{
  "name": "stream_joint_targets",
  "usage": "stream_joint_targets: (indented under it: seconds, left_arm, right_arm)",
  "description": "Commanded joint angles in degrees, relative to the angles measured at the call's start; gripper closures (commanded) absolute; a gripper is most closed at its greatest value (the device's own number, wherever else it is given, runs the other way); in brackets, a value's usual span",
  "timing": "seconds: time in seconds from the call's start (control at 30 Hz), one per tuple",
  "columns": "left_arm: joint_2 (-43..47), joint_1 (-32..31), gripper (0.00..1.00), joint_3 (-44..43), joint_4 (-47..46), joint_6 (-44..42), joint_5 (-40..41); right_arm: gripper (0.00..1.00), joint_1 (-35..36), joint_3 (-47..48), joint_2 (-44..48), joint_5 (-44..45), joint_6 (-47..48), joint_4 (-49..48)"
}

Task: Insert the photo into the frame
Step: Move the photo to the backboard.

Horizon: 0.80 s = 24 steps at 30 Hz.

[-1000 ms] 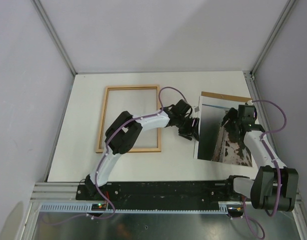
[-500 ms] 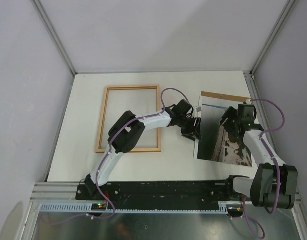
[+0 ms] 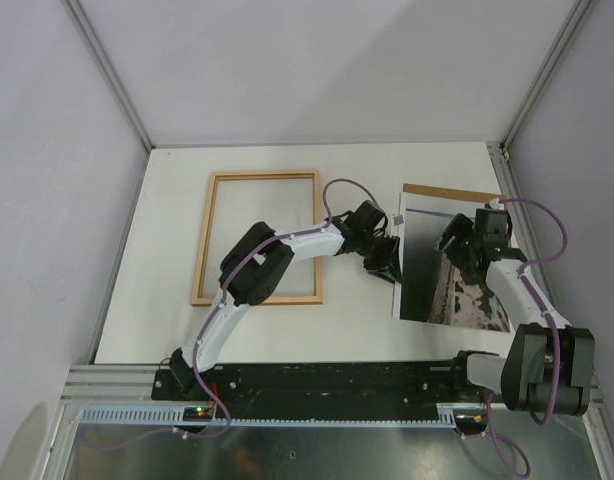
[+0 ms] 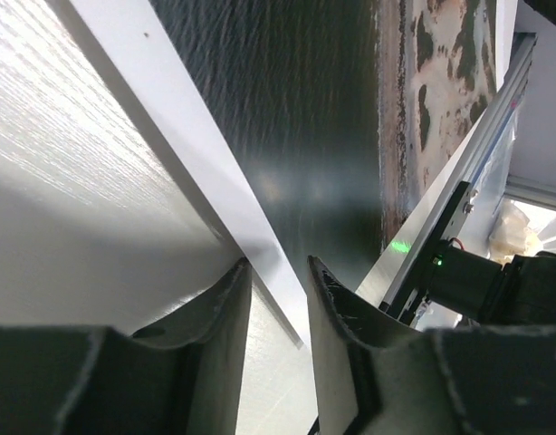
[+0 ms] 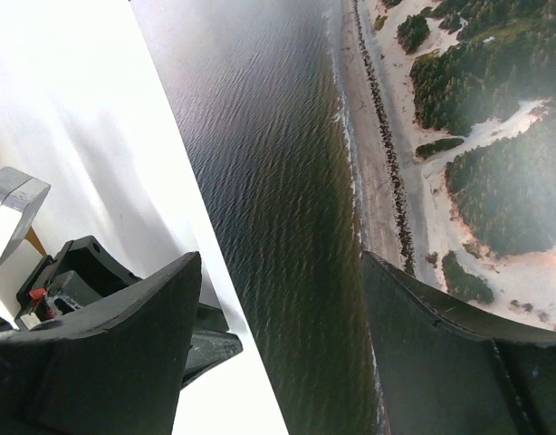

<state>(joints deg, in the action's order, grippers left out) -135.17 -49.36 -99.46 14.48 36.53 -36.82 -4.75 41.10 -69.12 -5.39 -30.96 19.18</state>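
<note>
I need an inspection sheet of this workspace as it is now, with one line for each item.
Surface: white table top, flat.
Job's things: frame lies on the left, light wood up, no print in it; photo lies on the right, outside it.
Clutter: brown board, one edge showing beyond the photo.
Grippers: left gripper straddles the photo's left border, grip uncertain; right gripper open over the photo.
Cables: purple cables loop above both arms.
Surroundings: pale walls, metal posts.
</note>
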Motion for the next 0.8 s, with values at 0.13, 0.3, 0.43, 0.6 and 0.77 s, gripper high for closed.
stream_joint_targets:
  seconds: [0.13, 0.3, 0.43, 0.6, 0.77]
  left_arm:
    - [-1.56, 0.80, 0.85, 0.80, -1.72, 1.64, 0.25]
    - [0.13, 1.18, 0.99, 1.53, -2.86, 2.84, -0.32]
    - [3.10, 2.41, 1.00, 4.31, -3.89, 3.37, 0.04]
    - [8.48, 5.17, 1.00, 9.89, -4.91, 2.38, 0.61]
    - [13.65, 8.33, 1.00, 16.58, -4.97, 0.73, -0.29]
  right_arm:
    - [0.25, -0.26, -0.40, -0.85, -1.10, 0.81, -2.21]
    - [0.25, -0.19, -0.48, -1.18, -1.05, 0.90, -2.22]
    - [0.25, -0.13, -0.54, -1.34, -0.99, 0.82, -2.42]
    - [0.24, 1.95, -0.40, -1.66, 0.29, 1.08, -3.12]
    - [0.24, 8.22, 1.33, -3.49, 4.42, 0.79, -2.42]
